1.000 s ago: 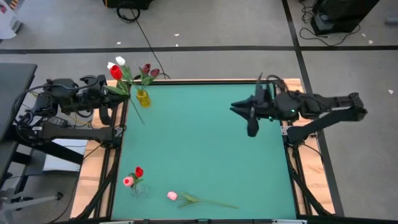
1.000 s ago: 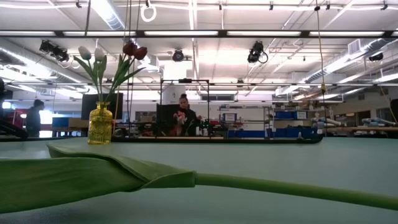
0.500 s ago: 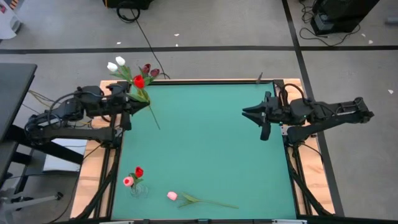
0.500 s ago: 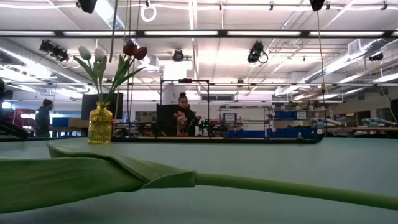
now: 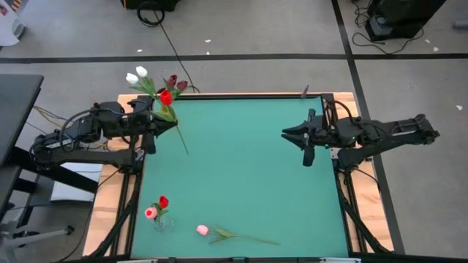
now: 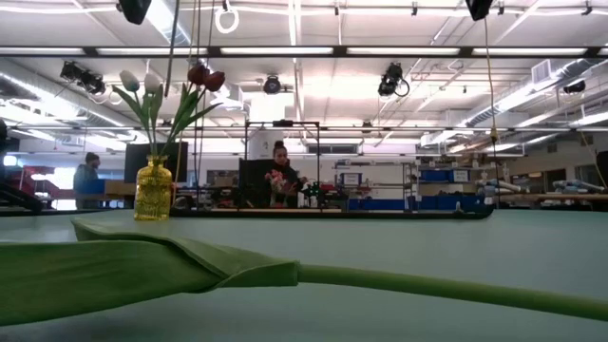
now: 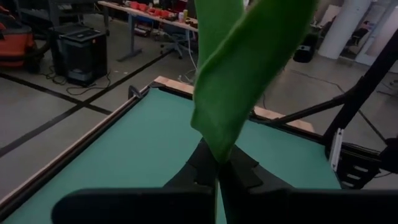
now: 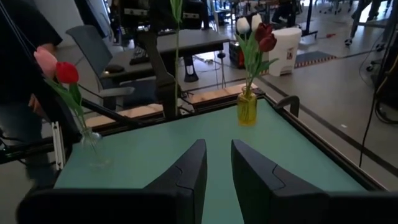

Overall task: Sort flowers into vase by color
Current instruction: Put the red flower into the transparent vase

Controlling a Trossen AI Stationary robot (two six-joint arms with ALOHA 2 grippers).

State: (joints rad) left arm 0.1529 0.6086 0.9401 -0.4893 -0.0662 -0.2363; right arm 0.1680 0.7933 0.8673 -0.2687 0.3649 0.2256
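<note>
Left pincer (image 5: 151,126) sits at the far-left corner of the green-topped counter (image 5: 241,175), clamped shut on the thin green stem of a bright red artificial tulip (image 5: 165,96). The left wrist view shows its stem and a broad green leaf (image 7: 242,68) pinched between the fingers (image 7: 205,168) and blocking the upper middle of that camera. The stem's loose end angles out over the mat toward the centre.

The red head hangs right over the small yellow glass vase (image 6: 153,190) at that corner. In the high view the vase body is hidden under the arm and flower. It holds two white tulips (image 5: 136,74) and two dark maroon tulips (image 5: 175,82), which crowd the same space the red one is in. Cannot tell if the red head touches them.

Right pincer (image 5: 306,137) hovers at the right edge of the counter, well apart from every flower, fingers (image 8: 186,171) slightly parted with nothing between them.

Near-left corner: small clear glass vase (image 5: 162,221) with one red tulip (image 5: 164,201) and one pink tulip (image 5: 151,213). Just beside it, a pink tulip with a long green stem (image 5: 203,230) lies flat along the near edge. Its leaf and stem (image 6: 313,275) fill the foreground of the low view.

Room behind: a seated person (image 6: 280,180) at a desk and another person (image 6: 87,180) standing at left.
</note>
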